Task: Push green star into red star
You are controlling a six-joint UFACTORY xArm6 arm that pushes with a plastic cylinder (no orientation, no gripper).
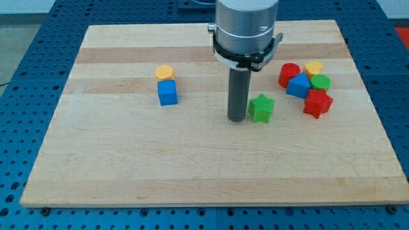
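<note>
The green star (261, 108) lies right of the board's middle. My tip (237, 119) stands just to its left, touching or nearly touching its left side. The red star (317, 103) lies further to the view's right, at the lower right of a cluster of blocks, with a gap of bare board between it and the green star.
The cluster by the red star holds a red cylinder (289, 74), a blue triangle (298, 85), a yellow block (313, 68) and a green block (321, 82). A yellow hexagon (164, 72) and a blue cube (167, 92) sit together at the left. The wooden board (128, 166) ends near the cluster on the right.
</note>
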